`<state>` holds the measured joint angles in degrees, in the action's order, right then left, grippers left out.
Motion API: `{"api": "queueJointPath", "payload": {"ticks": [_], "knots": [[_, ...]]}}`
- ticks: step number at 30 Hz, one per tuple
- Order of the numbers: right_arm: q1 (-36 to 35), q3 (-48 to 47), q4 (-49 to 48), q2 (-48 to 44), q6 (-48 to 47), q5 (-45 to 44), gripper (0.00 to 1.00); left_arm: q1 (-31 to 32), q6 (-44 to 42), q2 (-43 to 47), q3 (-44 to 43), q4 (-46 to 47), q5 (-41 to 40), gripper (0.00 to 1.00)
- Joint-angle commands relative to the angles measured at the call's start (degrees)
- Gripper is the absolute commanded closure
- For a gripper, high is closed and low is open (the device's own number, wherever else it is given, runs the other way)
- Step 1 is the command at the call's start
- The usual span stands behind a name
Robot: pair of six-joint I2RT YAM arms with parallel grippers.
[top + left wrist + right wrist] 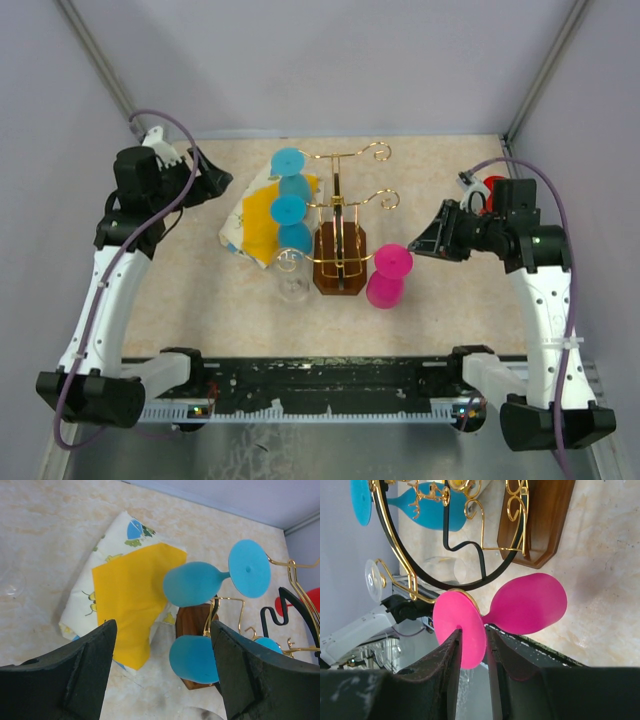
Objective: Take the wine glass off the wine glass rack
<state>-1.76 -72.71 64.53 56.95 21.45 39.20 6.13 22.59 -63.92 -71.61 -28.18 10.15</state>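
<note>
Black rail [320,375], beige tabletop [200,300], rack [330,262], lilac walls [330,70]

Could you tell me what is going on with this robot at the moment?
A two-armed robot is working at a gold wire wine glass rack. Its right hand is at the pink wine glass hanging on the rack's right side. The rim of the glass's foot shows in the narrow gap between the fingers; whether it is gripped is unclear. The left hand is open and empty, facing two blue wine glasses hanging on the other side, beside a yellow-and-white cloth.
</note>
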Motion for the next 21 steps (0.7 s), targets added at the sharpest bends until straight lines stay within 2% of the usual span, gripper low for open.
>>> {"api": "queueJointPath", "payload": {"ticks": [1,12,18,21], "knots": [[-0.4,1.3,-0.2,-3.4,-1.1,2.4,0.72,0.2,1.7,-1.2,-1.8,-1.1,6.5,0.20],[-0.8,4.7,-0.5,-5.2,-1.9,3.9,0.68,0.2,3.1,-2.6,-1.1,0.2,10.3,0.20],[-0.9,5.3,-2.4,-5.4,-1.0,6.8,0.72,0.3,3.8,-3.0,-1.2,0.7,11.1,0.20],[-0.9,5.6,-3.6,-5.6,-0.3,8.1,0.77,0.3,4.0,-2.7,-0.7,0.8,11.2,0.20]]}}
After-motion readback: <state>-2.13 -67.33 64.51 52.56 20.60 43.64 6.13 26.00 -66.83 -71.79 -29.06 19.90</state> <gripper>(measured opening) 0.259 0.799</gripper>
